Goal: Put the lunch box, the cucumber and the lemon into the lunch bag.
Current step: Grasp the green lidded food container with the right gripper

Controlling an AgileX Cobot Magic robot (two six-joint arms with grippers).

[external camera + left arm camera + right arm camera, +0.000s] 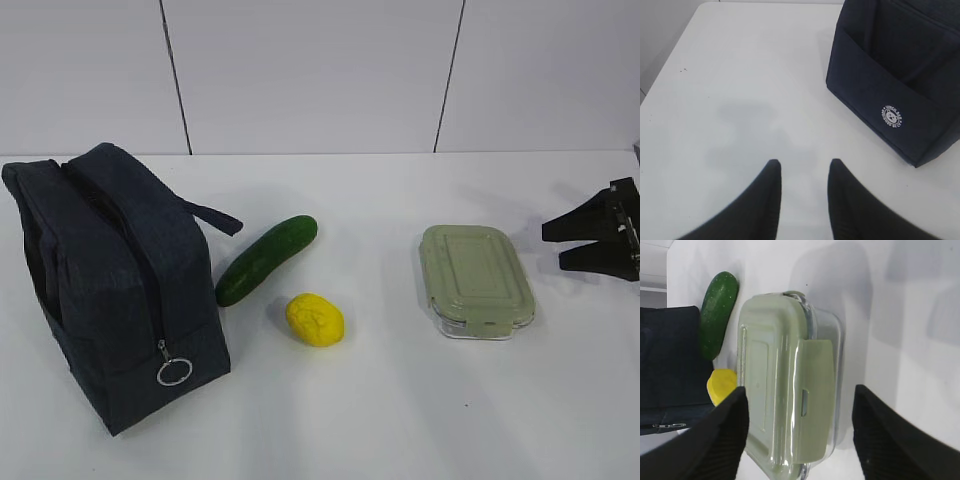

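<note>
In the exterior view, the navy lunch bag stands nearest, at the lower left of the frame, on the white table; its zipper runs down the facing end to a metal ring pull. Just right of the bag and a little farther back lies the yellow lemon, left of centre. Behind it the dark green cucumber lies on a slant, its lower end near the bag's side, apart from the lemon. Right of centre sits the lunch box, its pale green lid on. At the right edge the right gripper hangs with its black fingers spread wide, holding nothing, well apart from the lunch box.

The right wrist view shows those fingers at the bottom of the frame, with the lunch box ahead of them, not touching it.

In the left wrist view the left gripper sits low in the frame, fingers narrowly parted over bare table and empty; the bag fills the upper right.
</note>
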